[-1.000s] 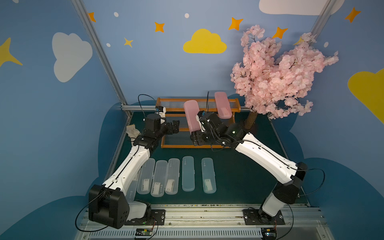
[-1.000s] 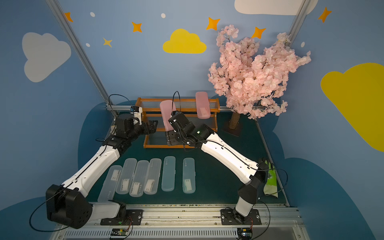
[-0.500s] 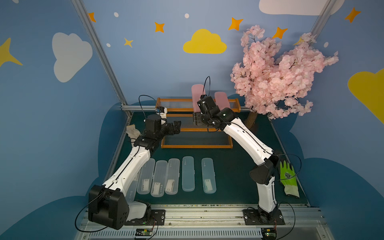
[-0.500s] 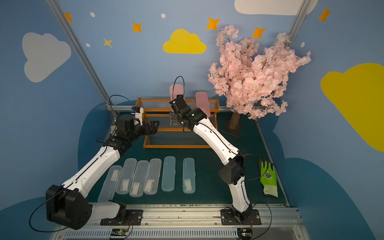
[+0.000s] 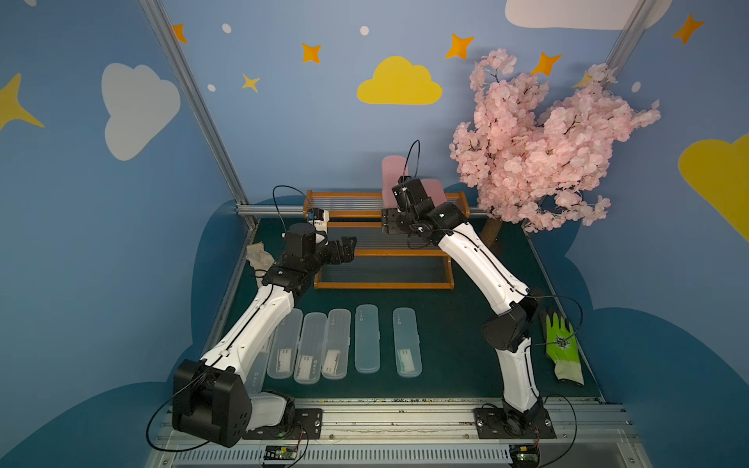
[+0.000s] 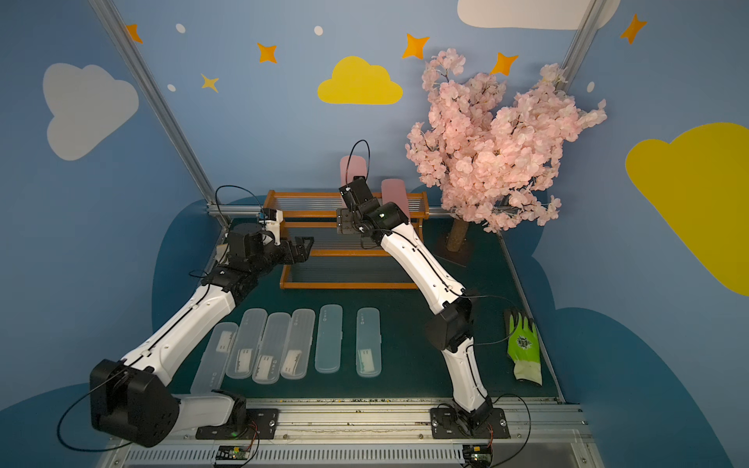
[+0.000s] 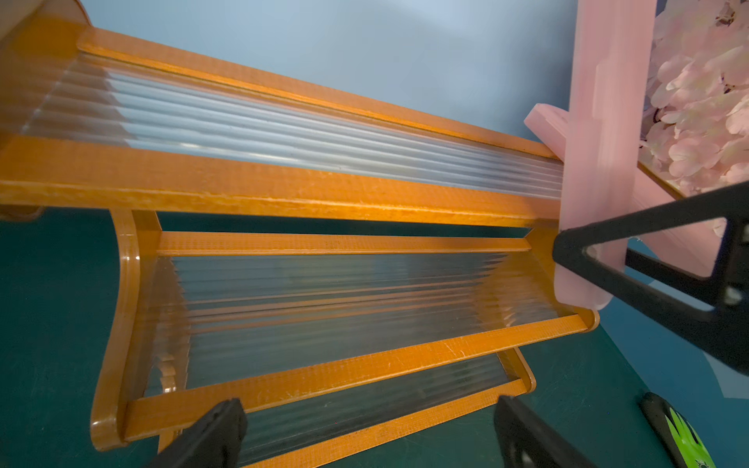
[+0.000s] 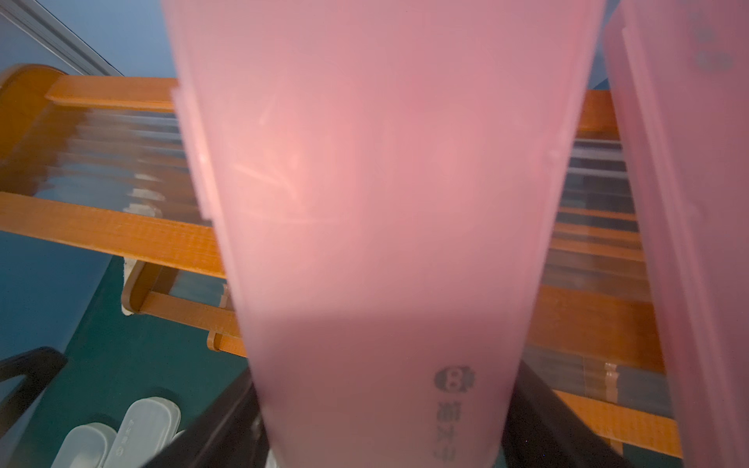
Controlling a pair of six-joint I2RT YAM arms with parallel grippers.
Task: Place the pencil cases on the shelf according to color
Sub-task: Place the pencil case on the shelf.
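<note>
While the right gripper (image 8: 385,441) clamps a translucent pink plastic pencil case (image 5: 392,172) upright at the orange-brown wooden shelf's (image 5: 385,285) top tier, beside the pink one (image 5: 433,190) already there, six clear and pale-blue cases (image 5: 367,338) lie on the table (image 5: 446,344); left gripper (image 5: 347,248) wide, empty.

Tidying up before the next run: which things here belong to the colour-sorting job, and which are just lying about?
Job: shelf, upright pink case, second pink case, four clear cases, two pale blue cases.
Lying about: green glove, white glove, blossom tree.
</note>
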